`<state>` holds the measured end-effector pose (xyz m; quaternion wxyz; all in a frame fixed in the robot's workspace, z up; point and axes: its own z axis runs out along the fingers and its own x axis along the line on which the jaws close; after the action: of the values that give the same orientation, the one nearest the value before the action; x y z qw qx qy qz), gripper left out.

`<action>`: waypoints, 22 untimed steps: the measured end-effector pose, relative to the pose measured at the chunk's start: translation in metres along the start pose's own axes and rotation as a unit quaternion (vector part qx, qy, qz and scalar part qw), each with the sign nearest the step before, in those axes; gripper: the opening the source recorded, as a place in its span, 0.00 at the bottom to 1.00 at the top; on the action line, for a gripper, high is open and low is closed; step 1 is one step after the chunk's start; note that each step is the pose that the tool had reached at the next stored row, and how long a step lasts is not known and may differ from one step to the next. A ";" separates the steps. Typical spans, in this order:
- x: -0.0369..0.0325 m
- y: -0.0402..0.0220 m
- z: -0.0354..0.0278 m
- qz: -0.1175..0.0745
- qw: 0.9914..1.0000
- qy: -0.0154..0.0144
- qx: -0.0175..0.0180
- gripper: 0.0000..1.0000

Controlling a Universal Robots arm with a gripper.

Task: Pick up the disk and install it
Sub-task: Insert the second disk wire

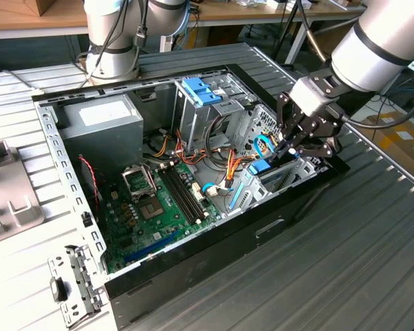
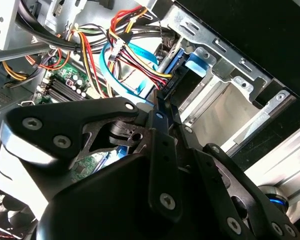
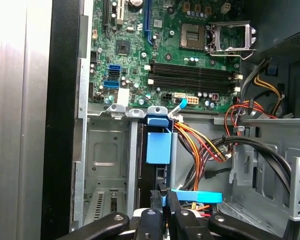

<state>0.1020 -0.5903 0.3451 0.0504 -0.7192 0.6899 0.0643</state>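
The disk (image 3: 157,147) stands on edge in the metal drive bay (image 3: 105,150) at the front corner of the open computer case (image 1: 193,255), its blue side rail facing up. My gripper (image 3: 162,194) is directly over it, fingers pinched together on the disk's thin dark edge. In the second wrist view the gripper (image 2: 166,102) shows the same hold, with the disk's blue rail (image 2: 176,62) running on into the bay. In the exterior view the gripper (image 1: 284,148) reaches into the case at that view's right, just above the disk's blue end (image 1: 261,166).
Orange, red and black cables (image 3: 205,145) crowd the bay beside the disk. The green motherboard (image 1: 152,200) lies on the case floor. A grey power-supply box (image 1: 100,124) fills the far corner. A light-blue latch (image 1: 201,89) tops the rear drive cage. A loose metal bracket (image 1: 72,286) lies outside.
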 end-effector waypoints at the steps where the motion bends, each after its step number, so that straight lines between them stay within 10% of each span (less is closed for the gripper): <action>1: 0.0001 0.0001 0.0003 0.000 1.000 0.000 0.000 0.16; 13: -0.0006 -0.0034 -0.0045 -0.002 1.000 -0.002 0.000 0.16; 22: 0.0053 -0.0061 0.0049 -0.001 1.000 -0.008 -0.007 0.16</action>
<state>0.1082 -0.5944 0.3393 0.0511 -0.7194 0.6887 0.0752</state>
